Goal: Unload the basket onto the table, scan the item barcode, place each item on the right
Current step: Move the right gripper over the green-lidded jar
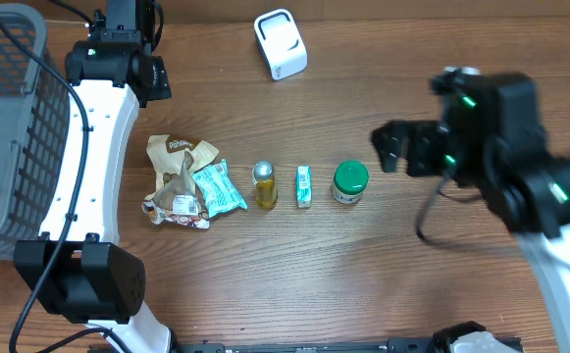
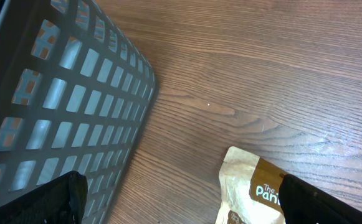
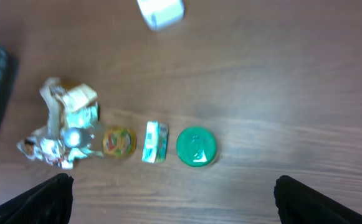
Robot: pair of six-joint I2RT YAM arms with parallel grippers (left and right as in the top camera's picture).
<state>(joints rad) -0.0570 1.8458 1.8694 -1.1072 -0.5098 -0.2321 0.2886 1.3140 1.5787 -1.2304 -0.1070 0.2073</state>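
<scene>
Here, the right gripper [image 3: 176, 198] hangs above the table [image 1: 383, 275] with its jaws spread as wide as they go and nothing between them; only its two dark fingers [image 3: 47, 200] show, at the bottom corners of the wrist view. Below it and a little toward the left arm's side stands the green-lidded jar [image 1: 349, 181], the nearest item of a short row. Next in the row comes a small teal-and-white box [image 1: 304, 185], then a small bottle [image 1: 264, 184] of yellow liquid with a silver cap. After those, a teal packet [image 1: 218, 188] leans against a crumpled brown snack bag [image 1: 175, 162].

None of these is touched by either arm. The white scanner [image 1: 281, 43] sits well apart from the row, at the far side of the table.

The left gripper [image 2: 181, 190] is likewise wide open and empty, hovering over bare wood. One corner of the brown snack bag lies just beside one finger, and the wall of the grey basket [image 1: 0, 127] just beside the other. The basket fills the table's edge on the left arm's side.
</scene>
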